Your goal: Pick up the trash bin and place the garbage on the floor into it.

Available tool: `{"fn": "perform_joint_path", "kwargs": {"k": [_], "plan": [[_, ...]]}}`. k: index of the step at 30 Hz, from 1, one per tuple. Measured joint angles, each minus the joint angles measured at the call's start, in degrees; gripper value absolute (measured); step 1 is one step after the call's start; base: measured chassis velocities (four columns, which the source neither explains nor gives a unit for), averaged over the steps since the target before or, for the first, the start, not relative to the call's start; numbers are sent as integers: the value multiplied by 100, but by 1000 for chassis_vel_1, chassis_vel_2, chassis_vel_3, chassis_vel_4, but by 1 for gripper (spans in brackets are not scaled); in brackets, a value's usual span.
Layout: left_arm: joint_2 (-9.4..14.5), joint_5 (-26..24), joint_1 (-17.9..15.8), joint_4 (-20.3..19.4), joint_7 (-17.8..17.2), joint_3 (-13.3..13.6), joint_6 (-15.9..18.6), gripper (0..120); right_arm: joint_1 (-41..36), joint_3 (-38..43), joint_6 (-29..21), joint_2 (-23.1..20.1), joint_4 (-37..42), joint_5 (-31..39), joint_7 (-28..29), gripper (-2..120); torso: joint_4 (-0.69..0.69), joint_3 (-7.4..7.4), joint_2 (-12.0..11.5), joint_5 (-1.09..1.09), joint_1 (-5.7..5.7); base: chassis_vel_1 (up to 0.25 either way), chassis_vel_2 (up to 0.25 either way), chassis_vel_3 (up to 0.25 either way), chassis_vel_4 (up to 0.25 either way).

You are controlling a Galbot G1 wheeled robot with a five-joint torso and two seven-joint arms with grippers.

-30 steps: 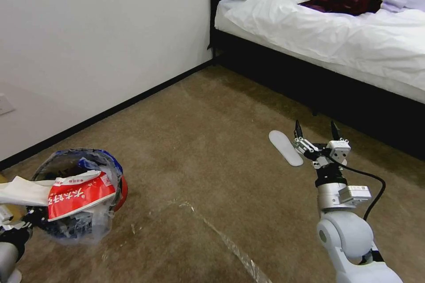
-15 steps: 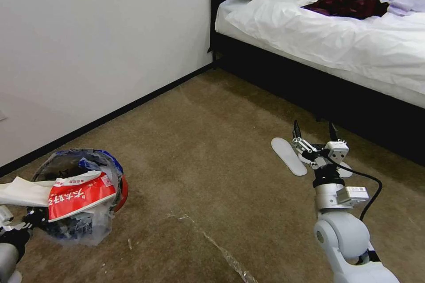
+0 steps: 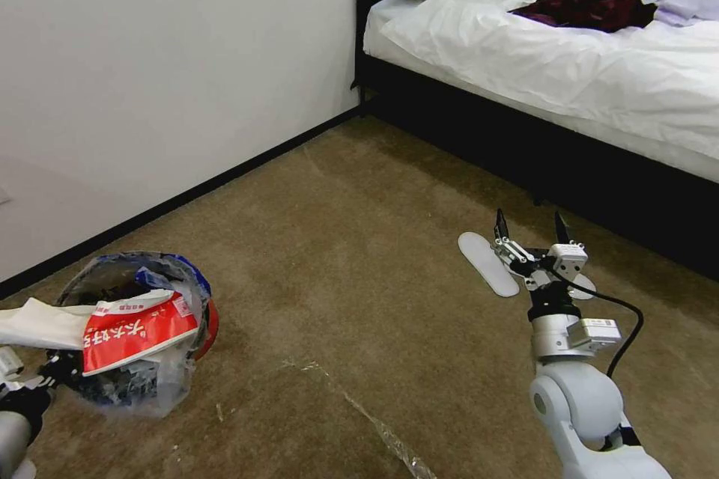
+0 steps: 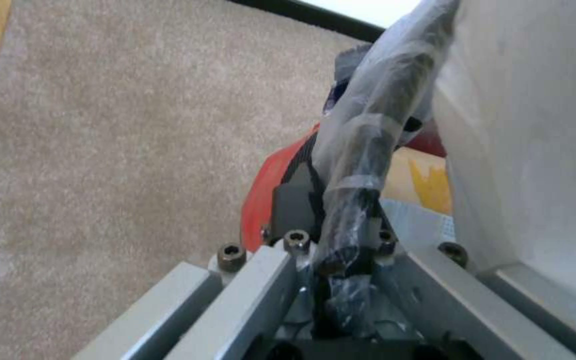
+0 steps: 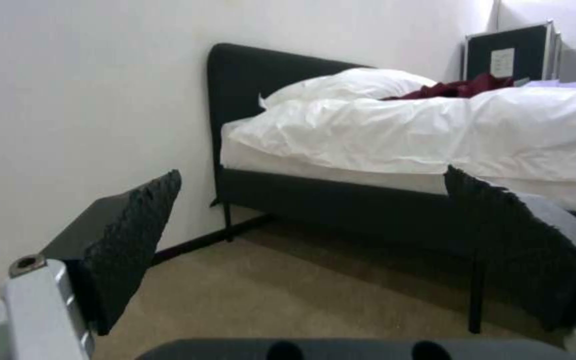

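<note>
The trash bin (image 3: 206,329) is small and red, lined with a clear plastic bag, and sits low at my left in the head view. Garbage fills its top: a red-and-white packet (image 3: 135,333) and white paper (image 3: 37,322). My left gripper (image 3: 41,382) is shut on the bin's near rim. The left wrist view shows that gripper (image 4: 338,220) pinching the bagged rim, with the red bin wall (image 4: 268,185) beside it. My right gripper (image 3: 529,224) is open and empty, raised over the carpet floor (image 3: 337,262) near the bed. The right wrist view shows its pads (image 5: 135,235) set wide apart.
A white flat slipper (image 3: 487,263) lies on the carpet just left of my right gripper, and a second one (image 3: 583,286) lies partly behind it. A black-framed bed (image 3: 562,157) with white bedding blocks the right. A white wall (image 3: 165,67) runs along the left. Shiny tape (image 3: 374,419) crosses the near carpet.
The whole picture has shifted a little, so the camera moved. My right gripper sits slightly lower in the picture, still open. The bin stays in my left gripper.
</note>
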Motion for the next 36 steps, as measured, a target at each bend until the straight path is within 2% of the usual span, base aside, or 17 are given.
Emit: {"fn": "perform_joint_path", "kwargs": {"k": [36], "plan": [[-24, -65, -93, -50, -11, -11, 86, 0, -1, 242, 51, -73, -78, 93, -61, 100, 0, 1, 0, 0, 0, 0, 0, 0, 0]]}}
